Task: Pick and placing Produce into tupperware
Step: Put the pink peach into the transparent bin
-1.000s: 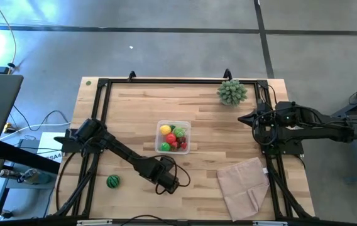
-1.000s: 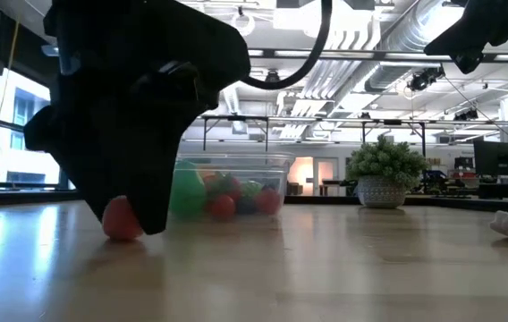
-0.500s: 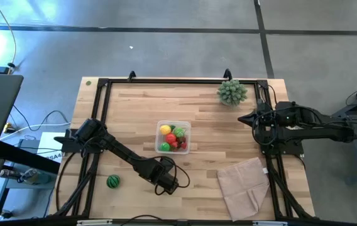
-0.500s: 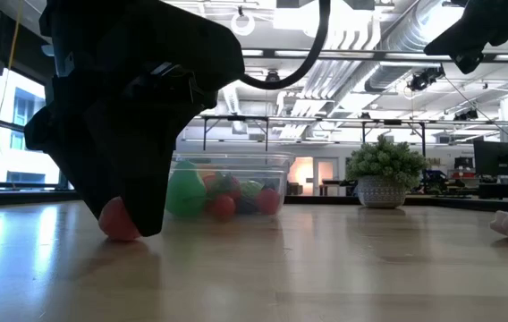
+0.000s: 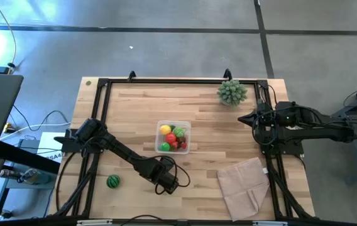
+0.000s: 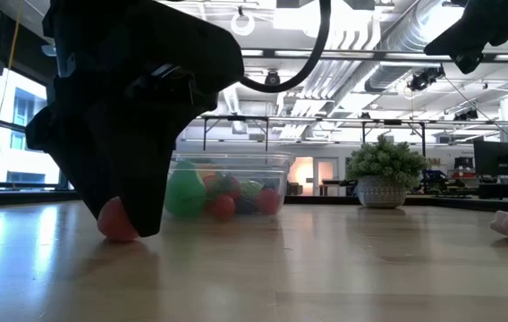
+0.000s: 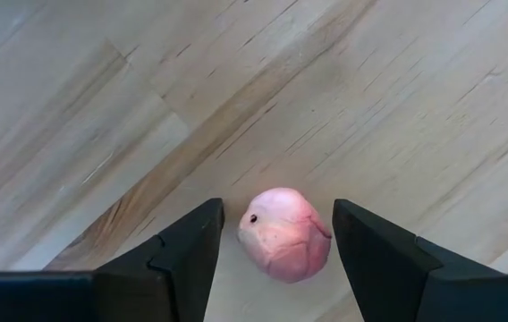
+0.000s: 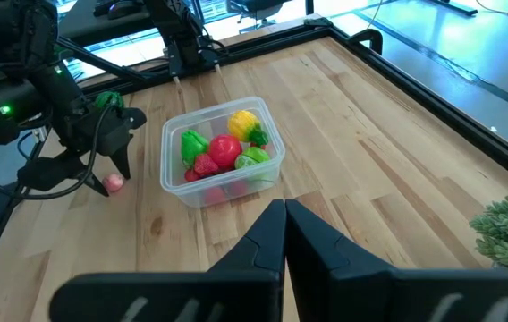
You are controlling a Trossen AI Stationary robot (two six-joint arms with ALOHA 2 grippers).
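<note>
The left gripper (image 7: 275, 246) is down at the near edge of the wooden table (image 5: 203, 107), its fingers spread around a small pink fruit (image 7: 284, 234) that rests on the boards with a gap on each side. The tupperware (image 5: 173, 137) sits mid-table, holding a yellow lemon (image 8: 242, 122), a red tomato (image 8: 224, 149) and green pieces. A green striped melon ball (image 5: 112, 181) lies alone near the left front corner. The right gripper (image 8: 284, 211), closed and holding nothing, waits by the right rail. A spiky plant ball (image 5: 231, 92) stands at the far edge, a beige cloth (image 5: 246, 186) at the near right. Beyond lie grey floor, ceiling ducts and windows.
</note>
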